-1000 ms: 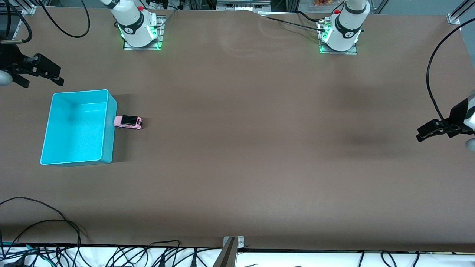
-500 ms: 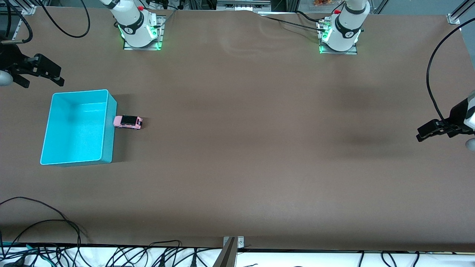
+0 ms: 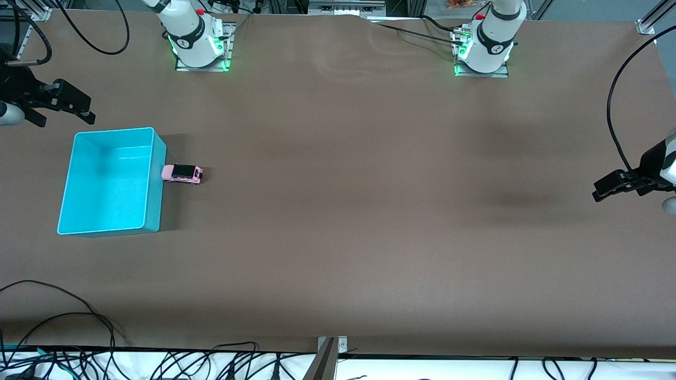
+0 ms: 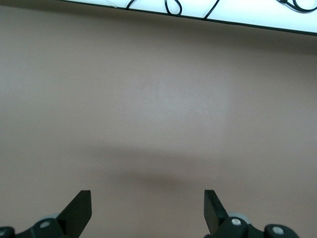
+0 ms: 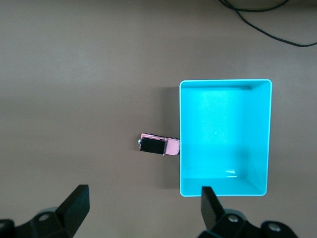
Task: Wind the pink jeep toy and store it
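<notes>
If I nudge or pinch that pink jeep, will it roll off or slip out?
The pink jeep stands on its wheels on the flat table, so a push along its length would probably roll it. Its nose sits against the turquoise bin, which should block that way. It looks tiny, rigid and light; grip its sides.

two white rounded robot arm bases, the right arm's (image 3: 196, 39) and the left arm's (image 3: 488, 45), stand on grey metal plates, each ringed by a dark band, lit green at the foot and topped with a small red button. black cables trail from both. the black left gripper (image 4: 147, 210) and black right gripper (image 5: 142, 206) carry wedge-shaped fingers with silver screws.
</notes>
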